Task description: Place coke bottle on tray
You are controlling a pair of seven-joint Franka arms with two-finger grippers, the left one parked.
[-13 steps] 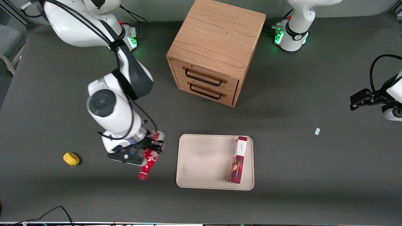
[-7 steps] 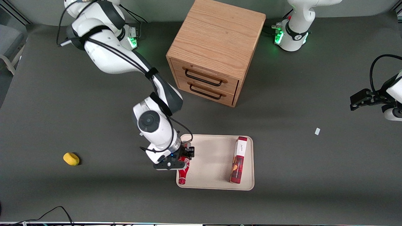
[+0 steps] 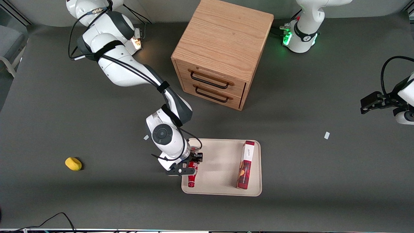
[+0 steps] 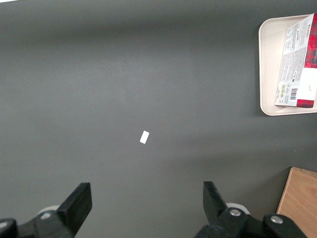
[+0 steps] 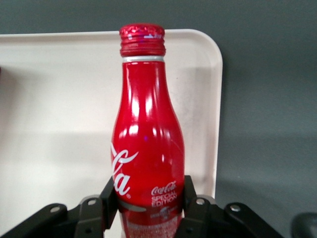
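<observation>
You see the pincer (image 3: 193, 164) clenched on the coke bottle (image 3: 192, 174) low on its body, over the tray (image 3: 220, 191) at lower centre of the front frame. The bottle is glossy red with white script, a grey band at its base and a red cap (image 5: 142, 35). It sits at the tray's edge toward the working arm's end of the counter (image 3: 291, 181).

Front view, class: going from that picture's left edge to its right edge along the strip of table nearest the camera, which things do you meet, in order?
Yellow object → gripper shut on the coke bottle, over the tray's edge → tray → red-and-white snack box lying on the tray → small white scrap.
</observation>
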